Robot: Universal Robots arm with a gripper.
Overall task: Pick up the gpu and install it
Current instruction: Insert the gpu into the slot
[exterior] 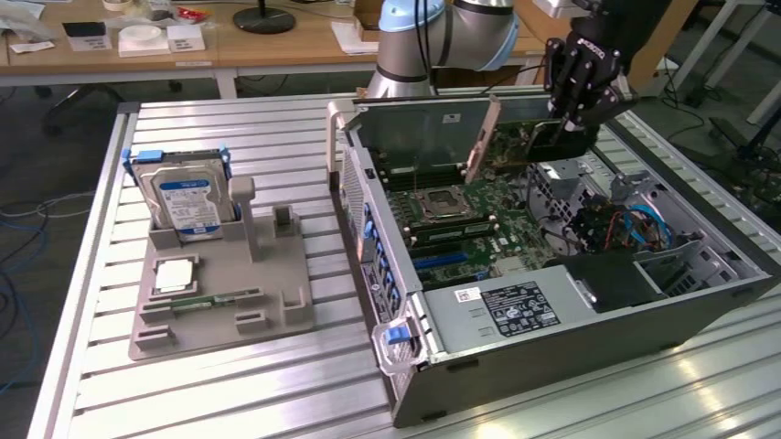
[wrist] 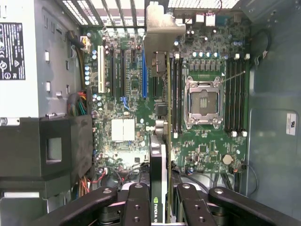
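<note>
Holding the gpu card (exterior: 525, 142) on edge | claw (exterior: 568, 123) pinched on it | over the green board (exterior: 476, 210) inside the computer (exterior: 586, 320) | edge down, likely to fit a slot

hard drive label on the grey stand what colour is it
Blue and white; the hard drive label shows best in the exterior view.

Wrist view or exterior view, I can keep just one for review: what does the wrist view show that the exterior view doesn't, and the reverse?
Wrist view adds: the graphics card edge-on above the slots, and the coin battery. Exterior view adds: the hard drive standing in its gray holder on the table, beside the open computer case. Both: the gripper clamping the graphics card, and the processor socket.
</note>
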